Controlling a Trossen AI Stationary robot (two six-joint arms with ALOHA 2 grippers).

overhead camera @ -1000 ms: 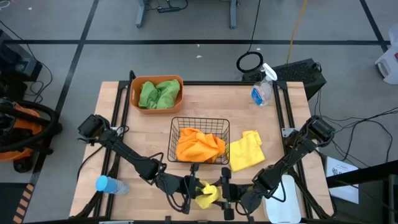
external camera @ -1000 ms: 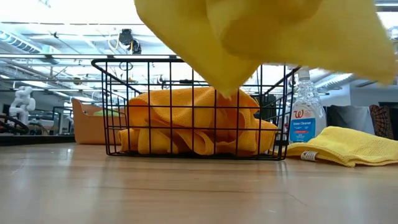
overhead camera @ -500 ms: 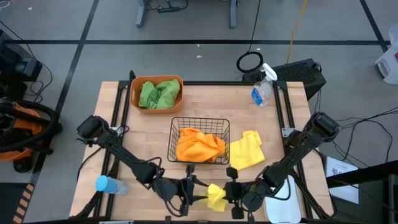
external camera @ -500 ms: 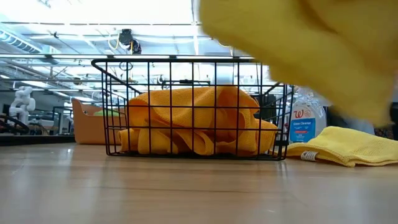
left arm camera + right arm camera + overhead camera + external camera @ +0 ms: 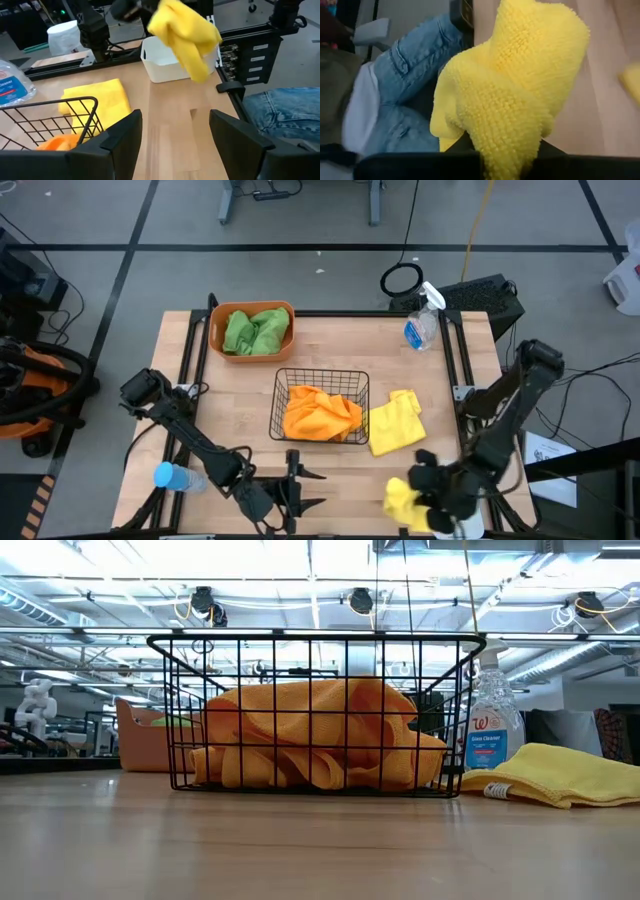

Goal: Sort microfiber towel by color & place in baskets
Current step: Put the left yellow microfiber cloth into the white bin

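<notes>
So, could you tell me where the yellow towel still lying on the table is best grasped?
Grip the yellow towel lying beside the wire basket from straight above, probably at its raised, bunched middle. It lies flat with folded layers, so the centre offers fabric to pinch, and the side away from the basket leaves room for the fingers.

spray bottle (image 5: 493,730), label "Glass Cleaner"

A bright yellow fuzzy microfiber cloth (image 5: 402,502) hangs pinched in the dark right gripper (image 5: 428,498). Beside it sits a small white plastic bin (image 5: 167,64); beyond, a black wire-mesh basket (image 5: 320,406) holds orange cloths (image 5: 320,414).
</notes>
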